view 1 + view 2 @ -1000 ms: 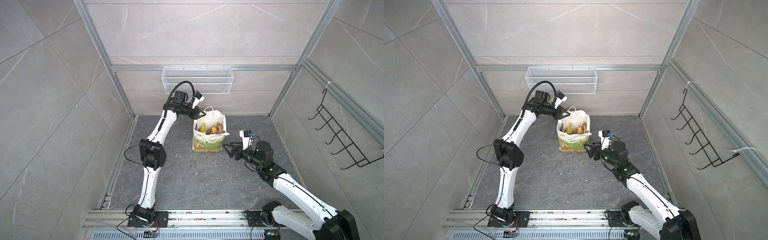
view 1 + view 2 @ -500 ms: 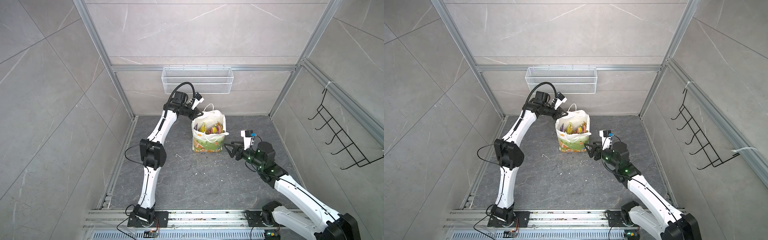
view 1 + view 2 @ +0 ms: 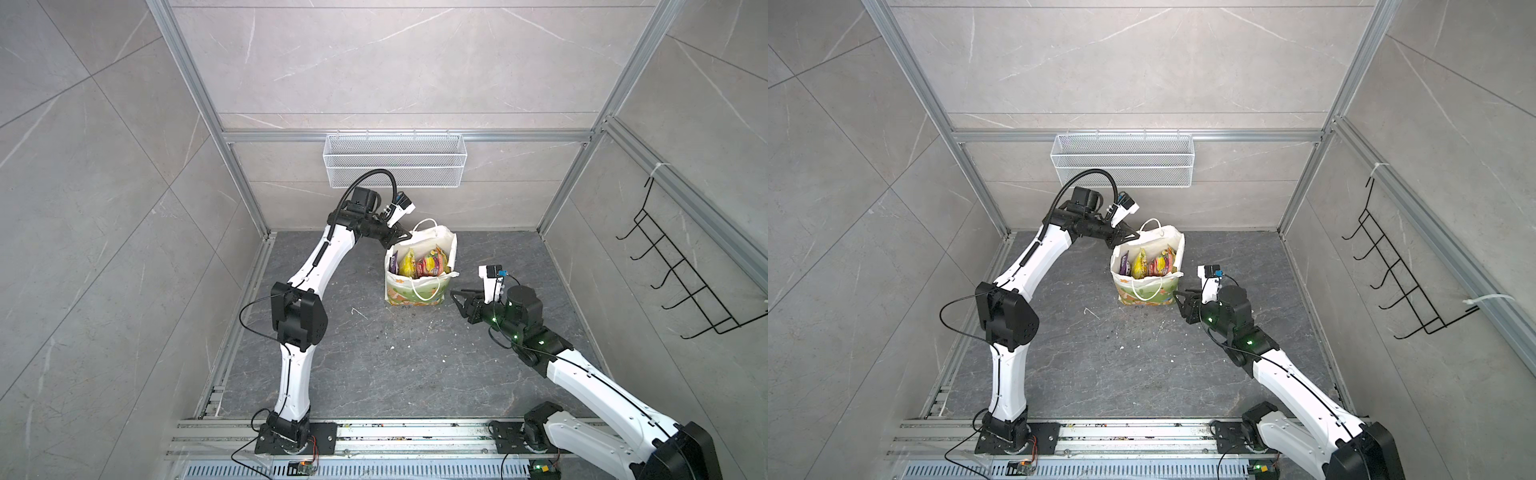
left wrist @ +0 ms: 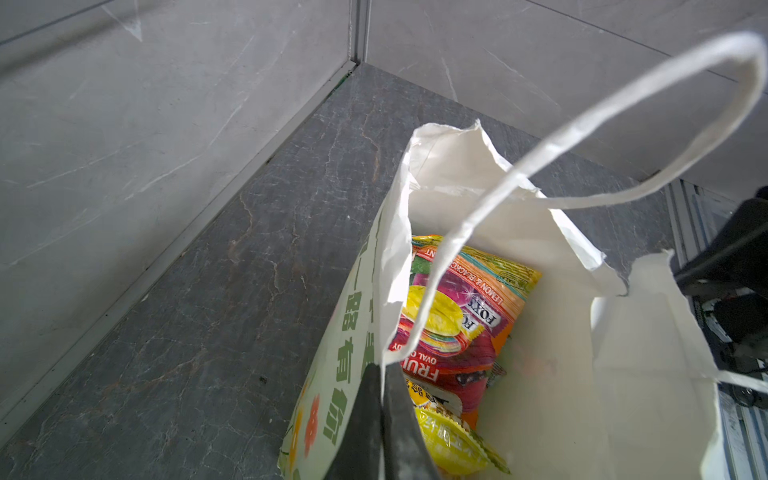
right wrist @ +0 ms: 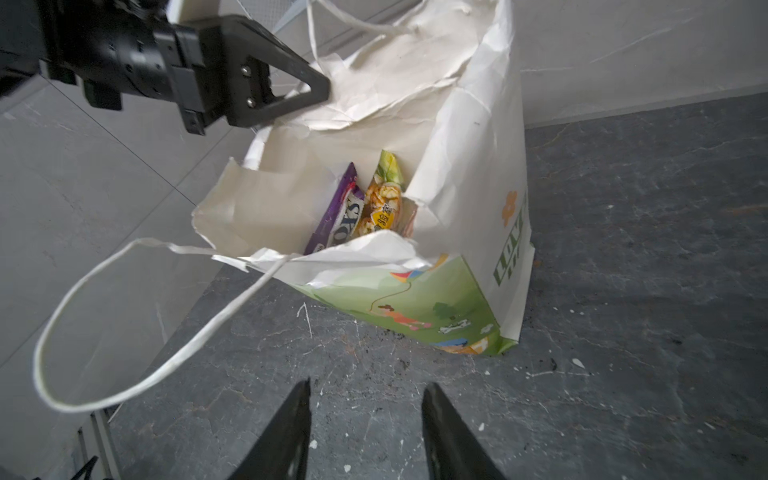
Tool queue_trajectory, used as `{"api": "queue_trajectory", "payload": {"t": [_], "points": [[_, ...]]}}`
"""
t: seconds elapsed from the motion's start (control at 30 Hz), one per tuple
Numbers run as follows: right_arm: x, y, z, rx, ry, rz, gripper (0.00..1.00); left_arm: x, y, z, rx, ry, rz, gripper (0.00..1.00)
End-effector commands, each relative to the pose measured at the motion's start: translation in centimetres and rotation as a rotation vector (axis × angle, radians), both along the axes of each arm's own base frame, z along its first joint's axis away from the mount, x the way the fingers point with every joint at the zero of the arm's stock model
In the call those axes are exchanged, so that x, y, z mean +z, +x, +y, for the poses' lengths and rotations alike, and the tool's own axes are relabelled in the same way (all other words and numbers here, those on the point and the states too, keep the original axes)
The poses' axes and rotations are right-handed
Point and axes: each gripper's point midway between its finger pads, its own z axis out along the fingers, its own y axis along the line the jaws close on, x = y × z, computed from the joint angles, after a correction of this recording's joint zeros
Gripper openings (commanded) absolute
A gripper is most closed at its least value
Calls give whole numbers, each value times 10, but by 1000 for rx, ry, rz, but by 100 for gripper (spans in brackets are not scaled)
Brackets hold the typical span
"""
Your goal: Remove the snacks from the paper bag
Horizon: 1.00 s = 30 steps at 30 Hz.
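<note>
– At the back of the tabletop [image 3: 374, 365], near the rear wall: paper bag [image 3: 417, 291] upright, mouth open. The left tool [image 4: 381, 374] is clenched on the bag's rim, right where a cord handle joins. My read: it's bracing the mouth open.

– And the other side?

– The right tool [image 5: 368, 390] sits low, just beside the bag's printed front, jaws apart, nothing between them. The front handle [image 5: 230, 309] droops out toward it.

– Contents?

– The snacks [image 3: 428, 266] I can see are all inside. The purple packet [image 5: 338, 212] and yellow packet [image 5: 380, 203] stand on edge side by side, with the red-pink packet [image 4: 453, 328] next along. Can't count the rest. No packet visible outside the bag.

– So which step?

– Bag secured, first pick not yet made, I'd say. The next move needs the right tool to lift over the front rim, drop into the mouth and pinch a packet's top edge. Purple or yellow stick up highest.

– Risks?

– The drooping handle could snag the jaws. The rim is torn and crumpled. Glossy packets may slip. The bag looks light, so the left hold matters.

– Surface, room?

– Dark grey stone-look top with white specks and crumbs. Grey tiled walls, aluminium frame. White wire basket [image 3: 395, 160] on the back wall, black hook rack [image 3: 681, 282] on the right-hand wall.
</note>
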Motion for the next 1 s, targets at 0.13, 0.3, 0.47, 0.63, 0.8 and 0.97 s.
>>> {"api": "queue_trajectory", "payload": {"t": [0.13, 0.3, 0.47, 0.63, 0.8, 0.97], "points": [[-40, -2, -15, -107, 5, 69, 32, 47, -62, -7, -126, -29, -177, 0], [-53, -8, -16, -82, -52, 83, 32, 47, -95, -8, -170, -48, -256, 0], [-86, -8, -15, -100, -32, 159, 31, 55, -115, -7, -185, -83, -310, 0], [-106, -8, -19, -146, 12, 176, 29, 45, -137, -10, -217, -101, -305, 0], [-110, -12, -10, -92, 1, 182, 30, 34, -154, -16, -237, -120, -266, 0], [-96, -22, -32, -171, -42, 149, 30, 31, -157, -17, -213, -139, -252, 0]]}}
